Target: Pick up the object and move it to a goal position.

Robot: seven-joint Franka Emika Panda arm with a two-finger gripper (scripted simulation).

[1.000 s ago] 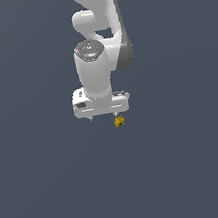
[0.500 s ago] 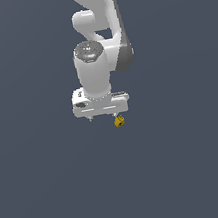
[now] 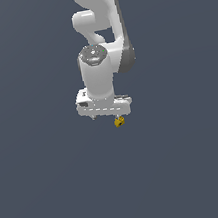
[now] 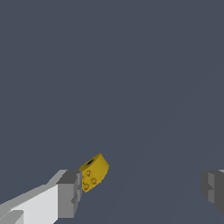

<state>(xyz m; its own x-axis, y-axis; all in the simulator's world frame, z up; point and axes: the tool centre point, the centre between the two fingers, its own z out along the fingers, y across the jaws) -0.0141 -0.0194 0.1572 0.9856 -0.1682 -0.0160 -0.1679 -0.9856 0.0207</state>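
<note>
The object [image 3: 119,122] is a tiny yellow-orange lump with small dark marks. In the exterior view it sits just below the white gripper [image 3: 105,117], under the end of the hand toward the exterior view's right. In the wrist view the object [image 4: 94,171] lies against the inner side of one grey fingertip [image 4: 68,192]. The other fingertip [image 4: 213,187] is far off across a wide gap. The gripper [image 4: 140,190] is open, and its jaws stand wide apart with nothing clamped between them.
A plain dark grey surface [image 3: 54,191] fills both views. The white arm [image 3: 97,26] rises above the gripper toward the top of the exterior view. No other objects show.
</note>
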